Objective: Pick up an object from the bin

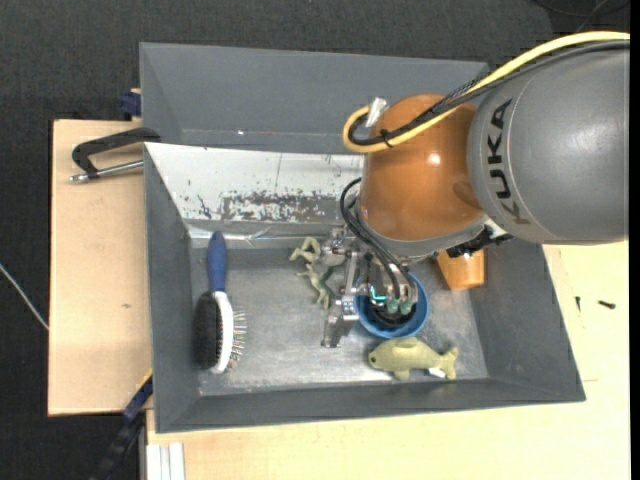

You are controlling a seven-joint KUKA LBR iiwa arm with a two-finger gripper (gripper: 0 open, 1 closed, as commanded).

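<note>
- Currently the gripper (348, 316) sits low in the bin (250, 88), lower middle of the frame, over the left rim of a blue round cup (402, 318); open or closed, cannot tell.
- Cup looks like light, stiff plastic, probably slick; the thin rim seems the best hold.
- Tight spot: yellow fish toy (408, 358) just below the cup, green toy figure (318, 258) upper left, orange block (462, 268) upper right.
- Open floor lies left, toward the hairbrush (212, 328); lower wall is near.

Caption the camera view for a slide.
Gripper down in the bin by a blue cup; fish toy beside it, hairbrush at left.
</note>
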